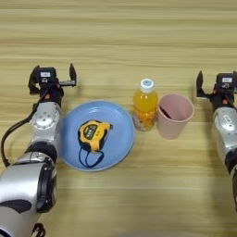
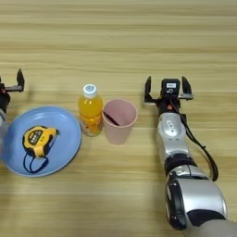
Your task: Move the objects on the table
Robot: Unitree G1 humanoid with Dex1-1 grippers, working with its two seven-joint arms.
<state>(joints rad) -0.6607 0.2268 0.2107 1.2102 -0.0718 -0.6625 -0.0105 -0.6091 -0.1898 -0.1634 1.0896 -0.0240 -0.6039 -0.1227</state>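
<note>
A: Where are we sitting in the task?

B: Looks like between steps, my read. Nothing is being held. Tabletop (image 1: 118, 41) is carrying everything; going big to small: blue plate (image 1: 115, 139) is lying left of centre, pink cup (image 1: 176, 121) is standing upright right of centre, juice bottle (image 1: 145, 105) is standing upright between them, touching or nearly touching the cup, just beside the plate rim. Tape measure (image 1: 94, 134) is lying on the plate, black loop trailing toward the near rim.

A: Something in the cup?

B: A dark thin thing is leaning inside. Can't tell what.

A: Arms?

B: Both are stretching forward from the near edge, forearms low over the tabletop. Left gripper (image 1: 52, 76) is sitting just beyond the plate's far-left rim, fingers apart, nothing between them. Right gripper (image 2: 167, 89) is sitting to the right of the cup, clear of it, fingers apart too, empty.

A: Next move?

B: Task isn't naming a target, so I'm guessing. Right gripper is nearest the cup and bottle; left is nearest the plate. Those two are standing so close that a grasp on either is calling for an approach from the outer side, or the neighbour is going over.
</note>
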